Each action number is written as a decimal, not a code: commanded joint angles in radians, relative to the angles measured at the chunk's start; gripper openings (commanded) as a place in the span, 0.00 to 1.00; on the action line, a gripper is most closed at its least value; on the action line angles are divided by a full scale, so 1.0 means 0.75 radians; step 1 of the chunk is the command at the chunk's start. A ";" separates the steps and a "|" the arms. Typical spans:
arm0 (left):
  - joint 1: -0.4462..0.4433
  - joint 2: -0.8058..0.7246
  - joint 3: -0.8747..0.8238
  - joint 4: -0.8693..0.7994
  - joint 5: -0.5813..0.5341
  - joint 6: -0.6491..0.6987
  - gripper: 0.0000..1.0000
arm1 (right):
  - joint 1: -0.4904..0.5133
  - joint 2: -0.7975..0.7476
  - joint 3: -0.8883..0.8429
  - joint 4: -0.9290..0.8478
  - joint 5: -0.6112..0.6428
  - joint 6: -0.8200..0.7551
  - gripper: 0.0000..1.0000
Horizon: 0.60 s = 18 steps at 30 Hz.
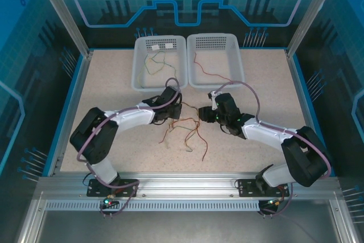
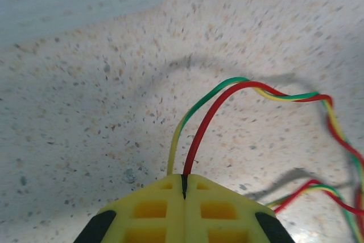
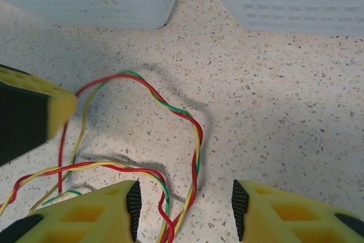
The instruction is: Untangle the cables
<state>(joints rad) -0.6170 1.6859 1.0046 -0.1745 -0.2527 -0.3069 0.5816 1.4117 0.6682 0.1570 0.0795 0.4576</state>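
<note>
The tangled cables (image 1: 185, 131), thin red, yellow, green and orange wires, lie in the middle of the table between the two grippers. My left gripper (image 1: 177, 110) is shut on the cables; in the left wrist view a red wire (image 2: 200, 135) comes out at the closed jaw seam of the left gripper (image 2: 183, 184). My right gripper (image 1: 205, 111) is open. In the right wrist view the twisted red-yellow-green cables (image 3: 196, 140) run between the spread fingers of the right gripper (image 3: 186, 211), lying on the table. The left gripper's finger (image 3: 34, 119) shows at the left edge.
Two white perforated trays stand at the back. The left tray (image 1: 136, 78) holds a yellow-green wire (image 1: 154, 62) and the right tray (image 1: 242, 72) a red wire (image 1: 206, 71). Their walls (image 3: 114, 4) rise just beyond the grippers. The table is speckled beige.
</note>
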 commanded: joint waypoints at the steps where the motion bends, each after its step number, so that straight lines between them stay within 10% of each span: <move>1: 0.000 -0.121 -0.001 -0.039 0.021 0.010 0.00 | 0.030 -0.016 0.026 0.025 0.052 -0.020 0.49; 18: 0.000 -0.506 -0.080 0.082 0.282 0.036 0.00 | 0.041 -0.310 -0.142 0.228 0.122 -0.183 0.50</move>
<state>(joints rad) -0.6170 1.3567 0.9585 -0.1654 -0.1146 -0.3038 0.5953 1.2243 0.5884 0.2642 0.1505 0.3717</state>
